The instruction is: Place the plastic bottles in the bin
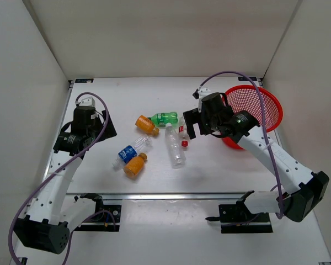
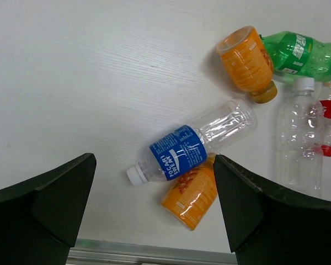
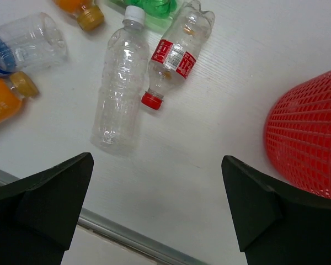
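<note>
Both grippers stand wide open and hold nothing: the left gripper [image 2: 154,163] left of the bottles, the right gripper [image 3: 157,160] between them and the bin. All 6 bottles lie on the white table [image 1: 220,171]. Nearest is a stubby orange plastic bottle [image 1: 134,165], touching a blue-labelled clear bottle [image 1: 130,152]. Then come a long clear white-capped bottle [image 1: 175,148], a red-capped clear bottle [image 1: 183,135], a second orange bottle [image 1: 146,125] and a green bottle [image 1: 164,118]. The round red mesh bin [image 1: 254,107] sits far right.

top: overhead, far | wrists: near, downward — share unlabelled bottle [image 3: 118,94]
</note>
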`<action>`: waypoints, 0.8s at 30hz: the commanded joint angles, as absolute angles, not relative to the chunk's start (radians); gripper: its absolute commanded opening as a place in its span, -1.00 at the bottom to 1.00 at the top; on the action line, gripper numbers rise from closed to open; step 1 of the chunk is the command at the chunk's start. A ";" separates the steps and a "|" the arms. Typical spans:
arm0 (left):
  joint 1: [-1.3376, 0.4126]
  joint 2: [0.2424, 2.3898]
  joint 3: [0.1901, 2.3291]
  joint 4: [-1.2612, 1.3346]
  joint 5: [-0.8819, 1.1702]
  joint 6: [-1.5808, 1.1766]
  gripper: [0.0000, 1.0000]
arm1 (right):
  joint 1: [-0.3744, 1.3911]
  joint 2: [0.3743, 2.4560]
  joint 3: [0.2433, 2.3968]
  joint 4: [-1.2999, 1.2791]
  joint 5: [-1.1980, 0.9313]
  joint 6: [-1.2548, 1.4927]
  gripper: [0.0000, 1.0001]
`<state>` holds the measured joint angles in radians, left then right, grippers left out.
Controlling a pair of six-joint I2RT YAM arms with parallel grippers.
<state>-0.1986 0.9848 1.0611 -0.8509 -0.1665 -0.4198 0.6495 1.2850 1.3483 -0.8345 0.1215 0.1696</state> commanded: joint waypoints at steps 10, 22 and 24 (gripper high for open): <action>-0.274 0.809 0.875 -0.775 -0.032 -0.482 0.97 | 0.724 1.494 1.410 -0.664 0.158 0.100 0.98; -0.361 0.738 0.769 -0.810 -0.069 -0.485 0.98 | 0.578 1.762 1.402 -0.465 0.181 0.282 0.70; -0.353 0.744 0.775 -0.812 -0.063 -0.469 0.97 | 0.571 1.785 1.393 -0.408 0.173 0.296 0.60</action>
